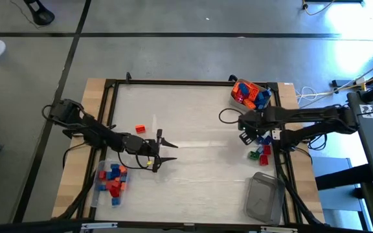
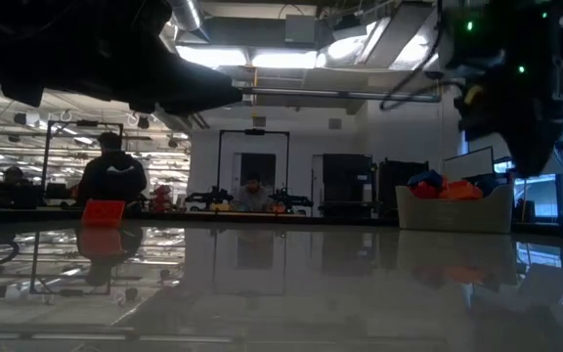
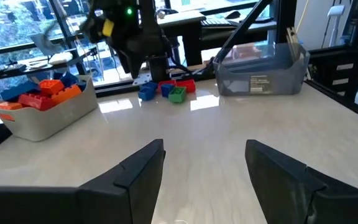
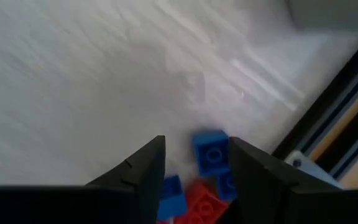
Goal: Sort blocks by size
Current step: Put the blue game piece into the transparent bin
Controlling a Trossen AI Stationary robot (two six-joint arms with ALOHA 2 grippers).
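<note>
A: What is the left gripper (image 1: 162,153) doing?

B: It is hovering over the pale tabletop (image 1: 193,129) with its jaws standing wide and holding nothing. A lone red plastic brick (image 1: 140,129) is lying just behind and to one side of them, and a clear tub of red and blue bricks (image 1: 111,180) is sitting back beside that arm.

A: And the right gripper (image 4: 193,163)?

B: It is hanging directly over a loose cluster of small blue, red and green bricks (image 1: 261,147), jaws partly open and empty. A blue square brick (image 4: 209,152) is lying right between them, no long axis to speak of. This arm is clearly the nearer, so a straight descent looks likely.

A: Other tubs?

B: A tub of orange and blue bricks (image 1: 250,94) and an empty grey tub (image 1: 265,198) are flanking it.
</note>
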